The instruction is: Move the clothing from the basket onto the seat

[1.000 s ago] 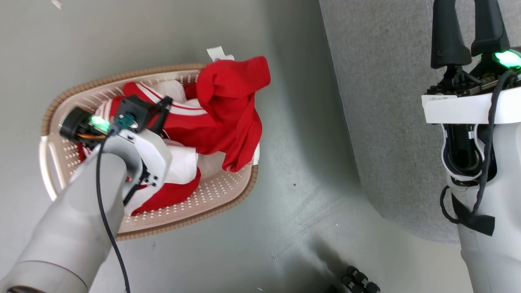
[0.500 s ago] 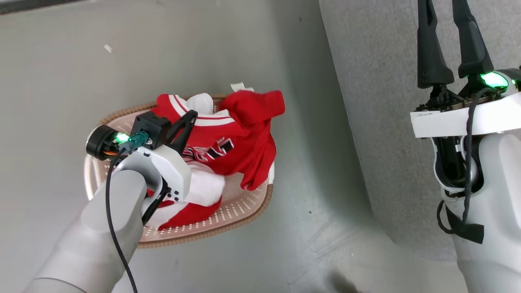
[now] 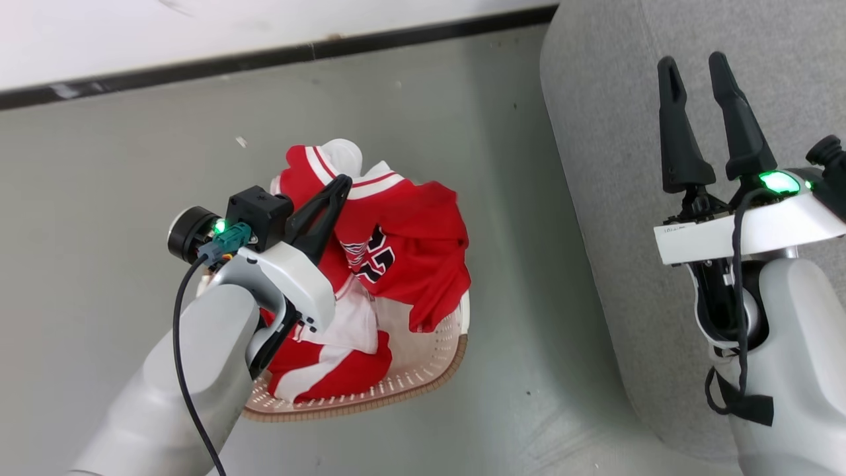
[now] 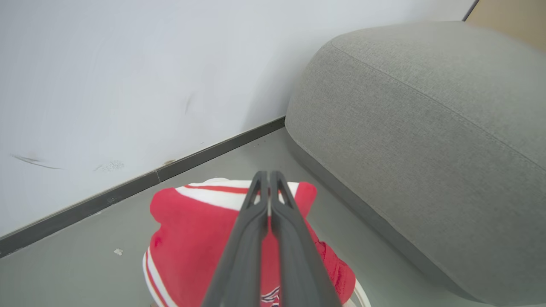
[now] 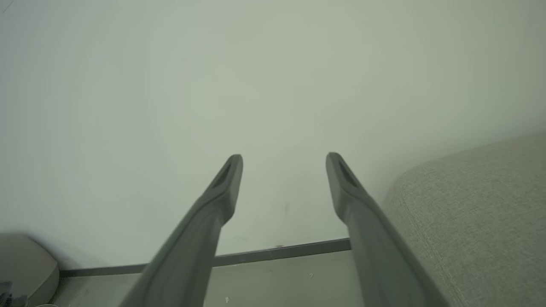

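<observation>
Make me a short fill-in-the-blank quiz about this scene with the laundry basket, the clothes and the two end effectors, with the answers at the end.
1. The clothing is mainly ___ with white panels.
2. The left end effector, above the clothing, has its fingers ___.
3. The basket stands on the ___, beside the grey seat.
4. The right end effector has its fingers ___.
Missing words: red; shut; floor; open.
</observation>
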Robot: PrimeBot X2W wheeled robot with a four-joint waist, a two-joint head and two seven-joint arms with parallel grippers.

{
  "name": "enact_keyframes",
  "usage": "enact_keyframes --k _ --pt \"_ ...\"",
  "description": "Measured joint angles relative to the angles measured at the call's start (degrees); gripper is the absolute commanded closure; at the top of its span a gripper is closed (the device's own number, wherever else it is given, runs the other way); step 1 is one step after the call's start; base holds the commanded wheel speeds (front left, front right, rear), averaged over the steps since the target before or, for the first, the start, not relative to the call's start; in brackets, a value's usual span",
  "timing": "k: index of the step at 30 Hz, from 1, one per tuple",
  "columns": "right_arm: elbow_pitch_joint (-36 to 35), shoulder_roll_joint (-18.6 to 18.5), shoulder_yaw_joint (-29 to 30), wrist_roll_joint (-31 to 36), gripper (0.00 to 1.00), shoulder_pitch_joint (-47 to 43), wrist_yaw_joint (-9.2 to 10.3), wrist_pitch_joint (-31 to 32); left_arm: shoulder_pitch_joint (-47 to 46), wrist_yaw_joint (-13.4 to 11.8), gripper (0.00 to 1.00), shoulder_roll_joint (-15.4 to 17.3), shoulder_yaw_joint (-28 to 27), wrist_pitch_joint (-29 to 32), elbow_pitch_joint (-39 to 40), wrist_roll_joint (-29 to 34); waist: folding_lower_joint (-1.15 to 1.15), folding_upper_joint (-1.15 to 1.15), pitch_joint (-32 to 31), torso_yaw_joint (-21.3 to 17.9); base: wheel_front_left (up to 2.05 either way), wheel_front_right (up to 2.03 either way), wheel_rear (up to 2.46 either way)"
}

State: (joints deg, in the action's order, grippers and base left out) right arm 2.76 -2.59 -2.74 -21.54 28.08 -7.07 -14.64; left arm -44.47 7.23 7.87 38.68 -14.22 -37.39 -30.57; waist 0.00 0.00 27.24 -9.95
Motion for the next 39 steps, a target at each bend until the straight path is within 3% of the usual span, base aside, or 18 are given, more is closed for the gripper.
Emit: enact_keyframes --k 17,24,25,26,39 --pt "3.19 -0.03 -0.42 0.01 0.00 -6.20 0.00 0.00 3.83 0.00 1.00 0.66 -1.86 0.00 7.78 -3.33 0.00 0.00 -10.13 3.40 0.00 0.00 0.00" --pt "3.57 -0.02 -0.33 0.01 0.00 -8.52 0.00 0.00 6.92 0.00 1.00 0.77 -0.74 0.00 7.08 -5.19 0.00 0.00 -13.50 4.30 0.00 0.00 0.00" --pt "3.57 -0.02 -0.25 0.01 0.00 -8.90 0.00 0.00 7.66 0.00 0.42 0.63 -0.62 0.00 6.95 -5.36 0.00 0.00 -13.94 4.39 0.00 0.00 0.00" --pt "3.61 -0.02 -0.18 0.01 0.00 -9.29 0.00 0.00 8.27 0.00 0.00 0.53 -0.43 0.00 6.78 -5.53 0.00 0.00 -14.37 4.47 0.00 0.00 0.00" --pt "3.77 -0.13 0.42 0.01 0.00 -12.22 0.00 0.00 10.00 0.00 0.00 0.27 -1.16 0.00 6.65 -6.83 0.00 0.00 -18.49 5.15 0.00 0.00 0.00"
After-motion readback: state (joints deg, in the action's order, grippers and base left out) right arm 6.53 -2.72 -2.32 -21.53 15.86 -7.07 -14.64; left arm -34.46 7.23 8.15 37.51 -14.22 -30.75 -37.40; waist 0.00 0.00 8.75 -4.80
